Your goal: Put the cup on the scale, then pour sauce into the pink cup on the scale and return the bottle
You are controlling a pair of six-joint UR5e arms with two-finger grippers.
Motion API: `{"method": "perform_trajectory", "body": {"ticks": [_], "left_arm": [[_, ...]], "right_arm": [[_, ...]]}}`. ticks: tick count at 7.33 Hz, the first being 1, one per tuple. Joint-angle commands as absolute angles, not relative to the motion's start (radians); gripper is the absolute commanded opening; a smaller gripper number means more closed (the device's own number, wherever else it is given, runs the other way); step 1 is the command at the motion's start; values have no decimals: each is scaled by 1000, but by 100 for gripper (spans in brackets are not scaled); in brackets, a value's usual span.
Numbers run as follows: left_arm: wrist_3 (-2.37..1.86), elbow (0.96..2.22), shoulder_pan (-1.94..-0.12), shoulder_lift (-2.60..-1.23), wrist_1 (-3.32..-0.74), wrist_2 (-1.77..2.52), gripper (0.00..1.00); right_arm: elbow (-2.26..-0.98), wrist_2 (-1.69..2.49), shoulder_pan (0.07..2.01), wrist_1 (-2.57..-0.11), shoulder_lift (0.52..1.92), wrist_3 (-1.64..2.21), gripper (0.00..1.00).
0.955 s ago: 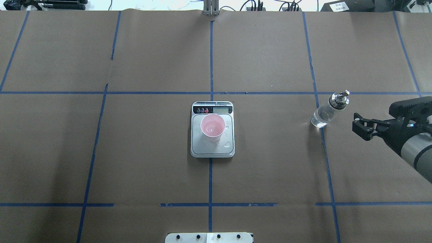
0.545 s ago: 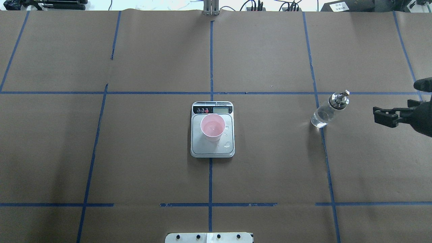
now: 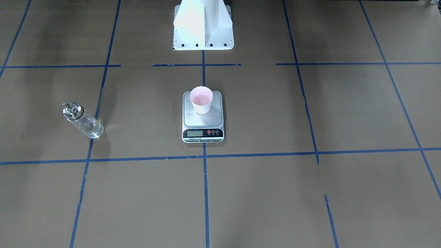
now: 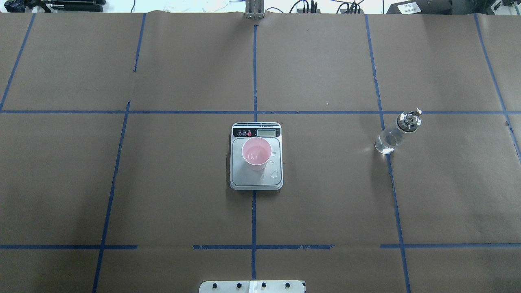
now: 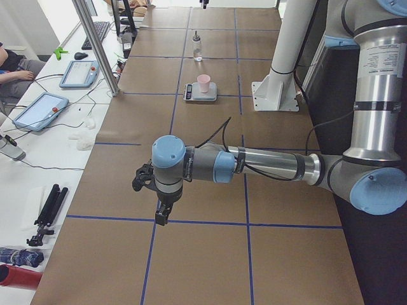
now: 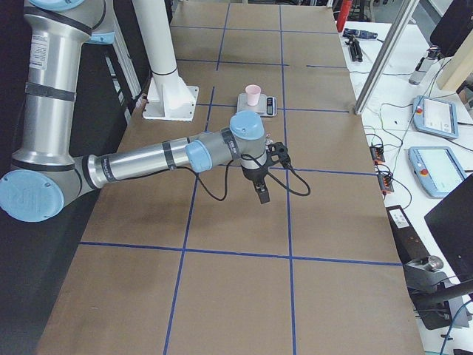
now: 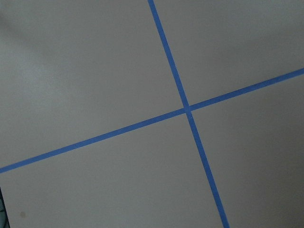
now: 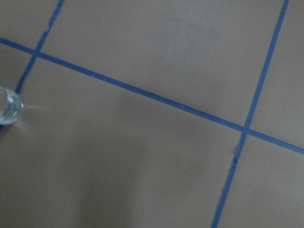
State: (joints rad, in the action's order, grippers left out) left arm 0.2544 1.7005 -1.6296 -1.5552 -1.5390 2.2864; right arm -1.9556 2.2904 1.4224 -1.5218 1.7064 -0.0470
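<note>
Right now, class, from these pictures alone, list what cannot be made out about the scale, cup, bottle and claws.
Scale: display digits too small, overhead and front views.
Cup: fill level too small to judge.
Bottle: cut by left edge, right wrist view.
Left claw, right claw: only in side views; open or shut unclear.

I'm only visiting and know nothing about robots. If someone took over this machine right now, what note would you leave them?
Left claw: hangs over bare table, far from the job; open or shut cannot be told.
Right claw: the same, at the other end.
Cup: stands on the scale, with liquid in it.
Bottle: stands upright on the table, to the robot's right of the scale, nothing holding it.
Done: cup placed, pour made, bottle set down.
Left: apparently nothing, though a few drops lie on the scale.
</note>
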Motion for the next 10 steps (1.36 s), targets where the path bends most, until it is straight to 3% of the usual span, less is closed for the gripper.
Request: {"method": "perform_trajectory", "body": {"ticks": [1,5,10], "left_arm": [[252,1695,-1628,-1537,-1494,2307,100],[262,1671,-1626,-1496,-1494,2307,100],[264,1631,-1624,-1497,-1506,2304,100]], "right_arm": [[-1893,2333,1535,-1764,1650,-245,100],[-1742,2299,1540,-1746,1605,-239,100],[-1709,2378,1603,-1744,1603,-210,100]]}}
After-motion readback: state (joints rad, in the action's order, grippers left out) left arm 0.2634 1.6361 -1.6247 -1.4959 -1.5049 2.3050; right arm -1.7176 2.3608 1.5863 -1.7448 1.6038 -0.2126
